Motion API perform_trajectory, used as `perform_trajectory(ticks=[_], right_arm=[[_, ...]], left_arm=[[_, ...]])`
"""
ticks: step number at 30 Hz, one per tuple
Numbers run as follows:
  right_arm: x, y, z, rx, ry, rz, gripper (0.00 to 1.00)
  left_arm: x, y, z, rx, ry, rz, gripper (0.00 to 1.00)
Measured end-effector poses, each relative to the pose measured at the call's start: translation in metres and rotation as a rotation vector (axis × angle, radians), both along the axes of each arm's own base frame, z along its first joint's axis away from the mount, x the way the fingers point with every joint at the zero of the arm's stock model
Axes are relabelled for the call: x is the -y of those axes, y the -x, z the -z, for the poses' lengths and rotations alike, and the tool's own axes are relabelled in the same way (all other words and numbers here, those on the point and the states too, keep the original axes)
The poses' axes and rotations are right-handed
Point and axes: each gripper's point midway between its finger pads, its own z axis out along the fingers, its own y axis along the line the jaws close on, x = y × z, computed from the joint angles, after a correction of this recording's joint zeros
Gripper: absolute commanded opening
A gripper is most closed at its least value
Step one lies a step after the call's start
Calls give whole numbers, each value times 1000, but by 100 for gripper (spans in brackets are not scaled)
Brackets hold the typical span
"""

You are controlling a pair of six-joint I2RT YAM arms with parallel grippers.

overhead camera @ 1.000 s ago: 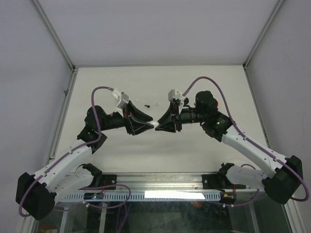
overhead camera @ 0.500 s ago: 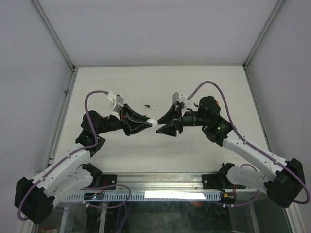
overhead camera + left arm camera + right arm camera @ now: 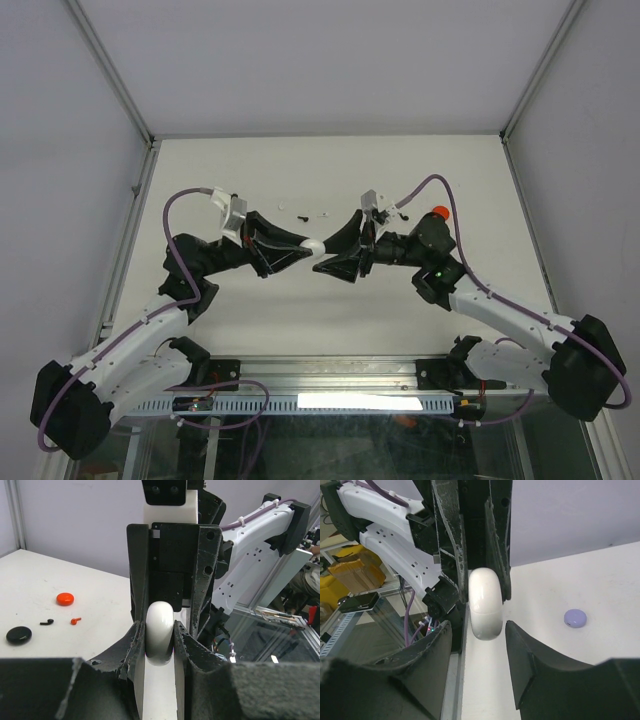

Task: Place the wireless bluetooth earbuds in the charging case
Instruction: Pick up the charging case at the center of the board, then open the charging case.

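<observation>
White charging case (image 3: 160, 630) in the left claw's (image 3: 159, 647) pinch, right claw (image 3: 479, 632) spread around it

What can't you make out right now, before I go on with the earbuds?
- White case, both wrist views: only its rim shows; jaws of the left gripper cover its faces, contents hidden.
- Black speck and white speck, top view: too small to identify.
- Lavender case, right wrist view: too small to tell open or shut.
</observation>
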Motion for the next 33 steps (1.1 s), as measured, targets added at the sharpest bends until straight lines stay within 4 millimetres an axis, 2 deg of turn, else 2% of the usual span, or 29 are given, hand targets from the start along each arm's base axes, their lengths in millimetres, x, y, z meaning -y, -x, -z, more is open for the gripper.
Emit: perform_trajectory(ticks=[5, 10, 18, 20, 23, 28, 33], right_arm=[[-5, 1, -9, 5, -43, 0, 46], [-7, -2, -13, 2, -64, 7, 36], [-8, -2, -13, -3, -75, -3, 2], [-8, -1, -12, -1, -78, -4, 0], [-8, -1, -11, 4, -82, -5, 0], [-7, 4, -2, 3, -80, -19, 0], [-6, 5, 1, 2, -78, -23, 0]], left_arm=[[1, -1, 0, 3, 5, 4, 2], [1, -1, -1, 6, 6, 7, 2], [3, 3, -1, 4, 6, 25, 10], [3, 4, 0, 2, 4, 26, 18], [2, 4, 1, -2, -2, 26, 39], [-1, 7, -2, 15, -4, 9, 58], [-2, 6, 4, 10, -27, -5, 66]])
